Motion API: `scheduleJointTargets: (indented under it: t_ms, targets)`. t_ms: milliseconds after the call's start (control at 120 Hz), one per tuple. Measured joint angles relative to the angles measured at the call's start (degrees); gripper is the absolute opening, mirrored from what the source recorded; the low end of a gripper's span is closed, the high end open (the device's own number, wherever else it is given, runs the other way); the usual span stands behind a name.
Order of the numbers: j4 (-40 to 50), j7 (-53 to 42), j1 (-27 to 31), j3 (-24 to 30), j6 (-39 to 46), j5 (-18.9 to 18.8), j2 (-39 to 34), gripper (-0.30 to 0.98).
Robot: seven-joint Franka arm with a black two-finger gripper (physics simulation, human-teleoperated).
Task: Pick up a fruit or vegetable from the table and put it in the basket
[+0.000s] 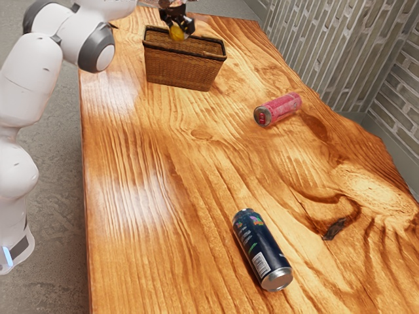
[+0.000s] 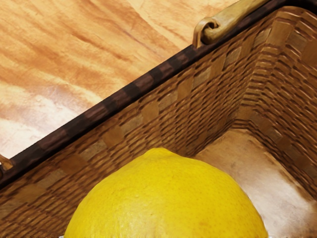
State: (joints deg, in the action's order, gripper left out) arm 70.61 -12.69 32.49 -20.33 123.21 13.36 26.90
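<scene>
My black gripper (image 1: 182,28) is over the wicker basket (image 1: 180,69) at the top of the exterior view, shut on a yellow lemon (image 1: 176,32). The lemon hangs at the basket's mouth, near rim height. Seen from the wrist, the lemon (image 2: 166,201) is large at the lower edge, with the basket's woven inner wall (image 2: 148,116) and its pale floor beyond it. Part of the basket's floor is hidden behind the fruit.
A red can (image 1: 278,109) lies on its side to the exterior view's right of the basket. Nearer the camera, a dark can (image 1: 262,250) lies on the wooden table (image 1: 150,261). The basket's dark rim and a curled handle end (image 2: 210,27) stand close to my hand.
</scene>
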Motion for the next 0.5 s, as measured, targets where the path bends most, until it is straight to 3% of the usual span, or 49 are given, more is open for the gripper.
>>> scheduleJointTargets:
  t_ms: [100,258,408,467,500]
  targets:
    - [0.3,0.1,-0.1,0.1,0.4,0.0,0.3,0.40]
    - [0.0,-0.1,-1.2,0.3,-1.0,0.2,-0.9,0.56]
    - [-0.2,-0.3,-1.6,0.3,-2.1,0.1,-1.2,0.63]
    - [0.7,-0.3,-4.8,1.5,-7.0,-1.7,-8.9,0.64]
    - [5.7,-0.1,-8.4,1.8,-12.4,-3.0,-17.0,0.65]
